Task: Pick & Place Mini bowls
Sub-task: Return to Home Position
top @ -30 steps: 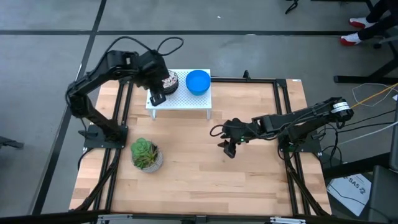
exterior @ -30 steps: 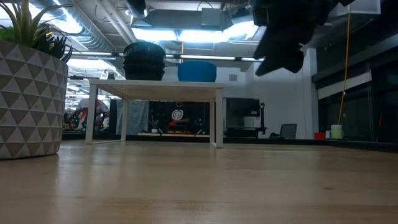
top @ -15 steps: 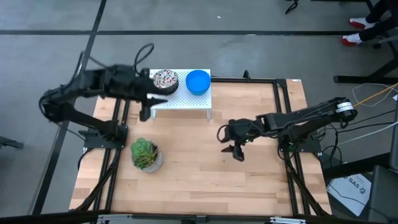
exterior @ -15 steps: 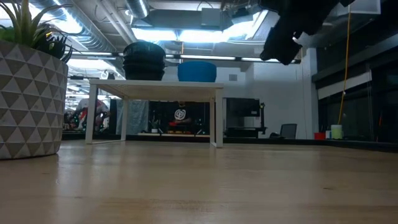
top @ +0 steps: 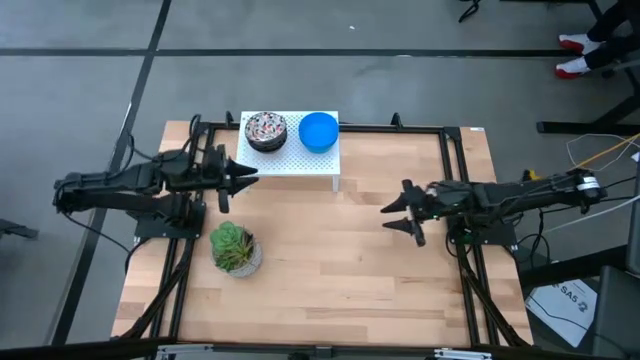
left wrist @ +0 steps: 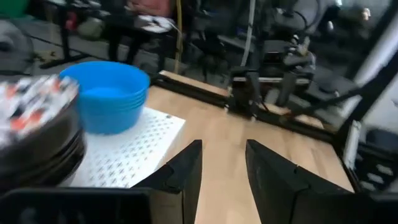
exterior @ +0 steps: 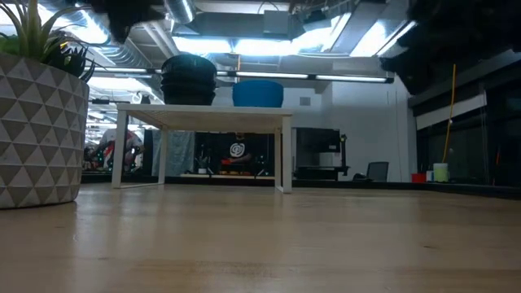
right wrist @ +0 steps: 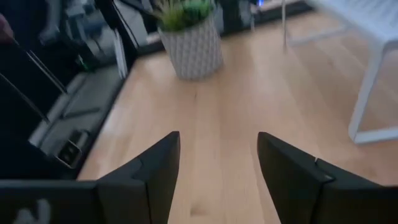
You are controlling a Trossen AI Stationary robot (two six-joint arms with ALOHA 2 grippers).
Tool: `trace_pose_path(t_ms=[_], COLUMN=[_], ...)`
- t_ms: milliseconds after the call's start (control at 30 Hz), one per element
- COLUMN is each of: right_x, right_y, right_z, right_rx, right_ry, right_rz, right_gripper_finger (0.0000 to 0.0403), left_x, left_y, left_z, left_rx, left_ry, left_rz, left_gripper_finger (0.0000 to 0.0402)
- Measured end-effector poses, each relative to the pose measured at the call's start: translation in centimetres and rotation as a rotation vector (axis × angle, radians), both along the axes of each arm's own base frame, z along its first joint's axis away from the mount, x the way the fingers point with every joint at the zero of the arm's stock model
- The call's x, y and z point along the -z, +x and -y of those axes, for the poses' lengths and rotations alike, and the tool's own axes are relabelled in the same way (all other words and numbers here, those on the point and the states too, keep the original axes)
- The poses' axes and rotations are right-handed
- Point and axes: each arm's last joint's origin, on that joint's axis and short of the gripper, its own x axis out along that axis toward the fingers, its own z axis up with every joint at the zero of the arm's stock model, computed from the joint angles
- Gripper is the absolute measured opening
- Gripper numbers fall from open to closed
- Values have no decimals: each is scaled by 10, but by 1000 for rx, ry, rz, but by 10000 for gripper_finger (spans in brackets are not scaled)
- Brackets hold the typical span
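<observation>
- patterned bowls (top: 266, 130) stacked beside blue bowls (top: 319, 131) on white shelf (top: 290, 164), upper middle of frame
- left claw (top: 243, 180) centre-left by shelf, narrow gap, empty
- right claw (top: 397, 213) centre-right over desk (top: 330, 270), wide, empty

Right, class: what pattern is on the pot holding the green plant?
The pot has a grey-and-white triangle pattern, clearest in the low view.
</observation>
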Motion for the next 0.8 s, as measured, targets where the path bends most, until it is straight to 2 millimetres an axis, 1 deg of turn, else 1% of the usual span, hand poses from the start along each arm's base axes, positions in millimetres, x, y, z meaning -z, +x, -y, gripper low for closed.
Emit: trace_pose_path(t_ms=[167, 267, 367, 500, 600, 700, 800], right_x=[-1, 0, 6, 22, 36, 51, 53], right_y=[-19, -27, -36, -46, -51, -55, -58], right_z=[4, 6, 7, 11, 13, 15, 15], right_rx=[47, 42, 21, 56, 79, 92, 101], right_ry=[-12, -63, -95, -61, -44, -49, -53], right_rz=[99, 143, 184, 222, 309, 411, 405], right_gripper_finger=[213, 213, 213, 213, 213, 213, 213], left_x=[46, 77, 99, 117, 129, 136, 142], left_y=[-8, -9, -11, -13, -14, -16, -17], left_z=[-1, -1, 0, 3, 6, 11, 14], left_rx=[-52, -57, -51, -22, 4, 27, 38], left_ry=[-46, -76, -87, -87, -93, -108, -108], left_rz=[70, 81, 112, 157, 148, 146, 147], left_gripper_finger=[118, 120, 120, 117, 116, 116, 117])
